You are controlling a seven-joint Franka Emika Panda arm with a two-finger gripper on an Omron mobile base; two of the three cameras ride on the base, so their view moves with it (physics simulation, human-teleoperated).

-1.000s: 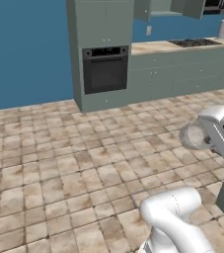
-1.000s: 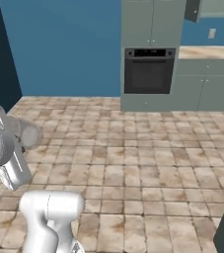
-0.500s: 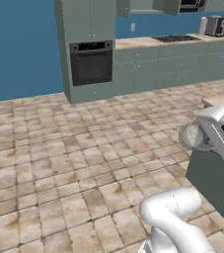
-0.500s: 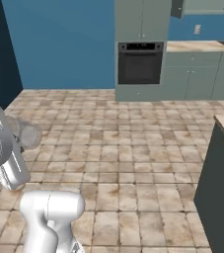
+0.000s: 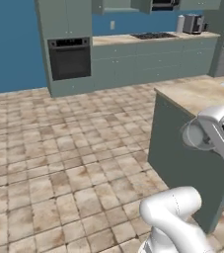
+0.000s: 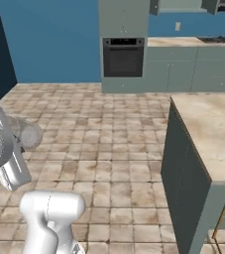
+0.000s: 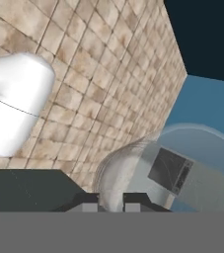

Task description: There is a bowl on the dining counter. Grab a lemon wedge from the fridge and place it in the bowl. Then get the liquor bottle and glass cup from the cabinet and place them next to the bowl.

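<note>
While the gripper [image 7: 111,201] pinches the glass cup [image 7: 182,168] by its rim, a bump against the dining counter [image 6: 210,134] could knock it loose.

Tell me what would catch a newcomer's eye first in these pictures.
The clear glass cup pinched in the claw fills the lower half of the hand view, over tiled floor. Next, the beige dining counter on its grey-green base at right, and the black wall oven against the blue back wall.
</note>
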